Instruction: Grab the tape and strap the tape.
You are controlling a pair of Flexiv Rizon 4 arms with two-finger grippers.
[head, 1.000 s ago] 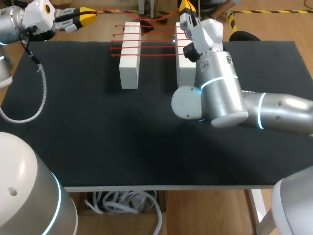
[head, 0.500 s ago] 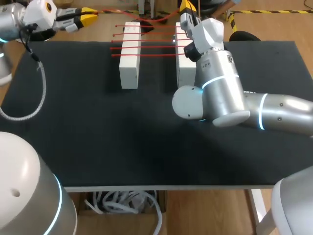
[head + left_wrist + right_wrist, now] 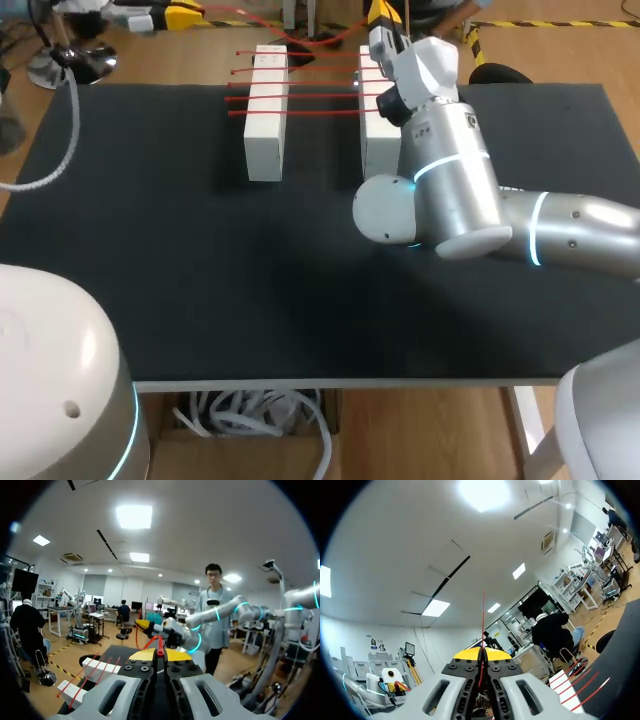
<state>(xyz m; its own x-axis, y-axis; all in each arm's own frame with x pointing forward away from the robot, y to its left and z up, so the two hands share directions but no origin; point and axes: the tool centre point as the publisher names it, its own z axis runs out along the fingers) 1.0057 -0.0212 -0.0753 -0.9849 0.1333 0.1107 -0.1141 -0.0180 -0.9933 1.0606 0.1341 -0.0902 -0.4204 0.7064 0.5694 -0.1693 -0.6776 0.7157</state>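
Observation:
Thin red tape [image 3: 320, 97] is stretched in several strands across two white blocks, the left block [image 3: 266, 110] and the right block [image 3: 377, 140], at the table's far side. A loose length of it runs on behind the blocks between my two grippers. My left gripper [image 3: 188, 14] sits beyond the table's far left edge, shut on the red tape [image 3: 159, 644]. My right gripper [image 3: 380, 12] is above and behind the right block, shut on a tape strand [image 3: 483, 625] that rises from between its tips. My right arm hides part of the right block.
The black table [image 3: 250, 280] is bare in front of the blocks. My right arm's elbow [image 3: 440, 210] hangs over the table's middle right. In the left wrist view the blocks [image 3: 100, 667] lie below the gripper and my right arm [image 3: 200, 625] is ahead of it.
My left arm has pulled back and up out of the far left corner, its gripper ending farther behind the table's edge with the tape still in it. The right arm has stayed put.

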